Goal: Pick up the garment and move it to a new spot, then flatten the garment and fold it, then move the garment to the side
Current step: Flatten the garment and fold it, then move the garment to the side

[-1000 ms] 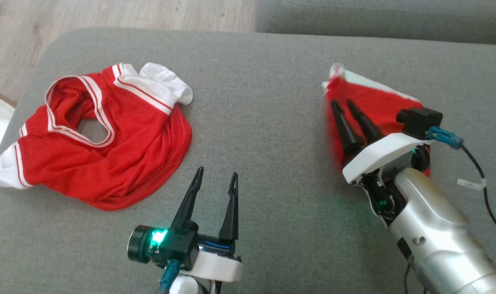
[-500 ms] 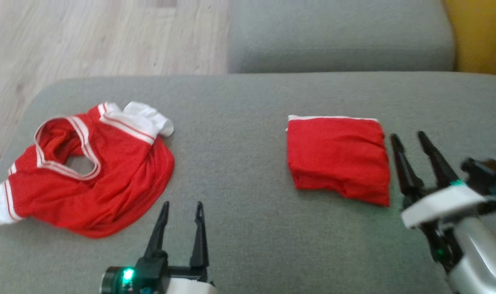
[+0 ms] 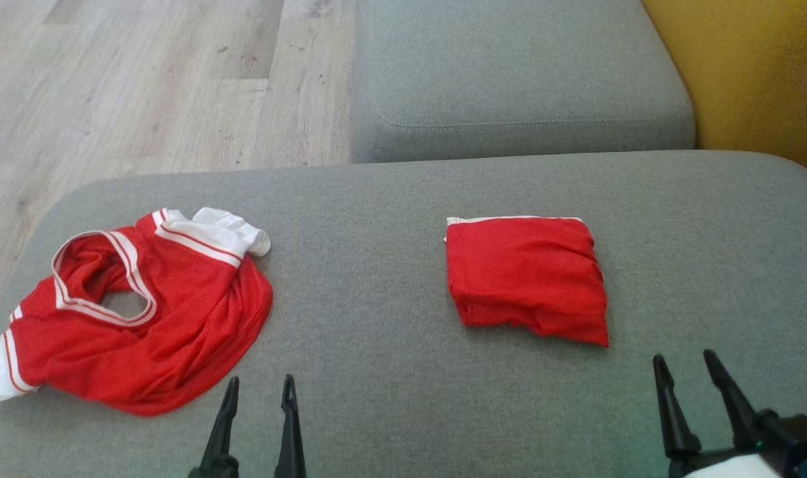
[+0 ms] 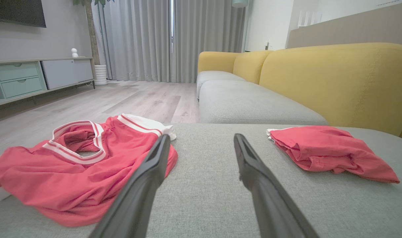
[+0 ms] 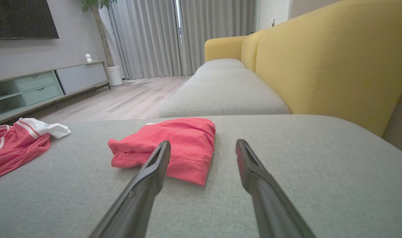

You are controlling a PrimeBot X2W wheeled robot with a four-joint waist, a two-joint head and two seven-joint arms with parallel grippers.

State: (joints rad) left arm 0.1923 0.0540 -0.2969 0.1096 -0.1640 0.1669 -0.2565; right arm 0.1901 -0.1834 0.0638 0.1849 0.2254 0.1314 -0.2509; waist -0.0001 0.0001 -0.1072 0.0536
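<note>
A red garment (image 3: 526,279) lies folded into a small rectangle on the grey seat cushion (image 3: 376,332), right of centre, with nothing touching it. It also appears in the left wrist view (image 4: 326,152) and the right wrist view (image 5: 184,138). My right gripper (image 3: 683,356) is open and empty, a short way nearer than the folded garment's right corner; its fingers (image 5: 203,142) point past that edge. My left gripper (image 3: 260,382) is open and empty (image 4: 201,136) over bare cushion. A second red garment with white trim (image 3: 177,318) lies crumpled at the left.
The crumpled garment (image 4: 88,172) reaches the cushion's left edge, beyond which is wooden floor (image 3: 144,86). Another grey cushion (image 3: 509,79) lies behind, and a yellow backrest (image 3: 755,73) rises at the right. A low cabinet (image 4: 22,79) stands across the room.
My right gripper opened, let go of the folded garment and drew back toward me; the garment now lies flat. The head camera tilted up, shifting the whole picture.
</note>
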